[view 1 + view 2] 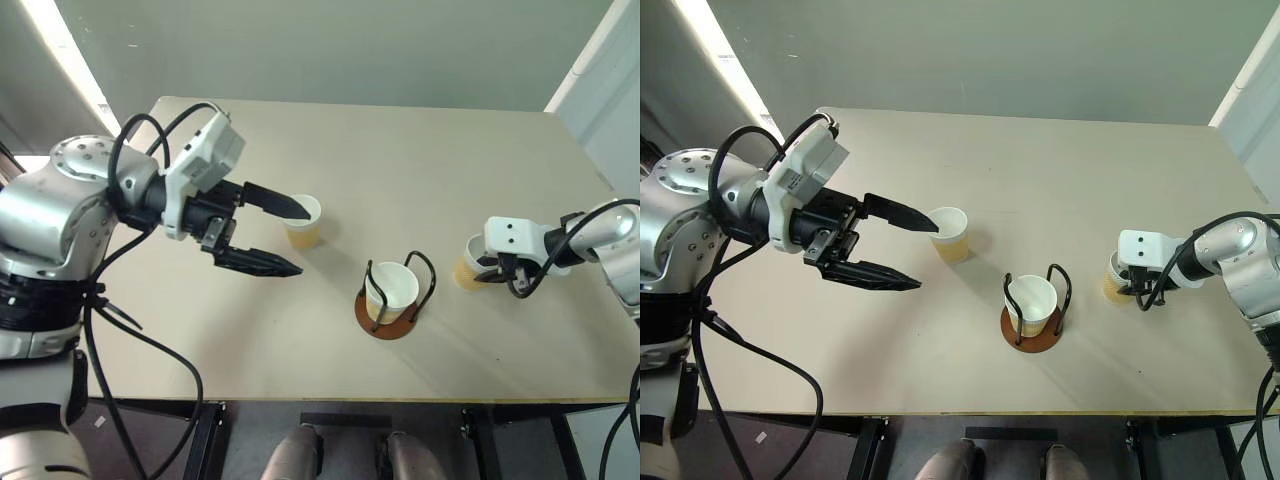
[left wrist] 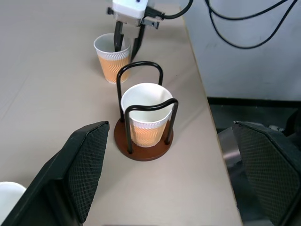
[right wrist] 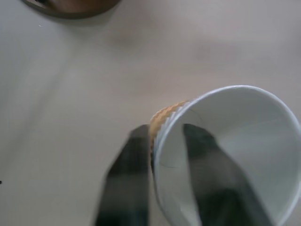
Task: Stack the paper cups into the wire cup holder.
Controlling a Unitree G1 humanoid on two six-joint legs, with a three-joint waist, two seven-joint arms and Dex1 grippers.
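Tan paper wall sits pinched between the right gripper's [image 3: 162, 188] black fingers, one inside the rim and one outside, on the paper cup [image 1: 468, 266] standing on the table [image 1: 420, 150]. Just beside that gripper, toward the left arm, the wire cup holder [image 1: 396, 295] stands with a second cup [image 2: 146, 115] nested upright between its loops. The left gripper [image 1: 288, 238] hangs above the table with its fingers spread wide, holding nothing; the third cup [image 1: 303, 220] stands just past its fingertips.
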